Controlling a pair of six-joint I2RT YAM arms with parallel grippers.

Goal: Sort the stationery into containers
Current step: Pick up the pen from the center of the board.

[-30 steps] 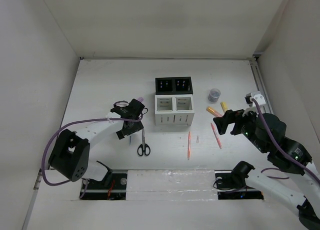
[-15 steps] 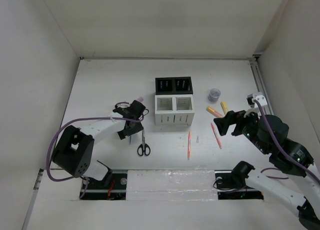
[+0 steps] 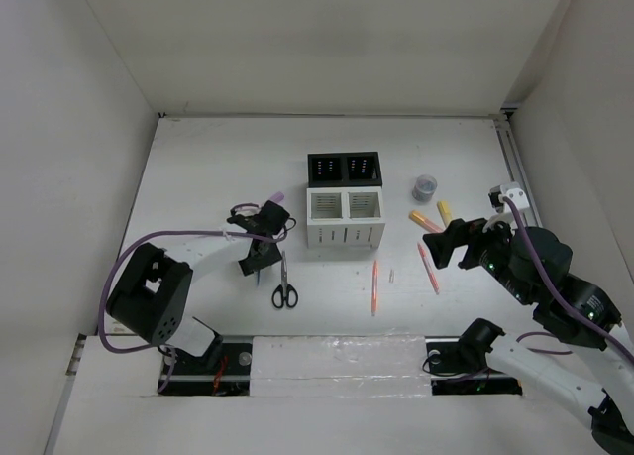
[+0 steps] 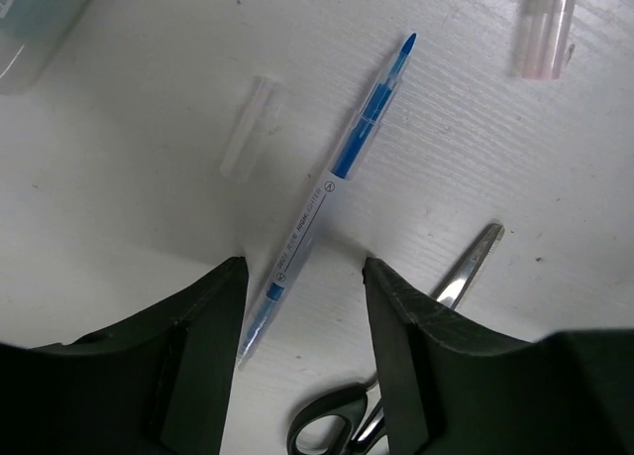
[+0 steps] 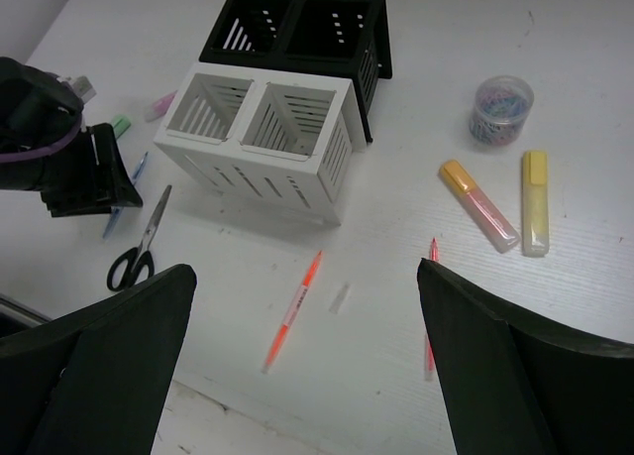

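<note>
Left wrist: blue pen (image 4: 337, 182) tail btwn spread jaws, left gripper (image 4: 302, 269).

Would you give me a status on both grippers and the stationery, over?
Left gripper open astride blue pen, not yet gripping. Right gripper open, empty. Scissors close beside the pen.
</note>
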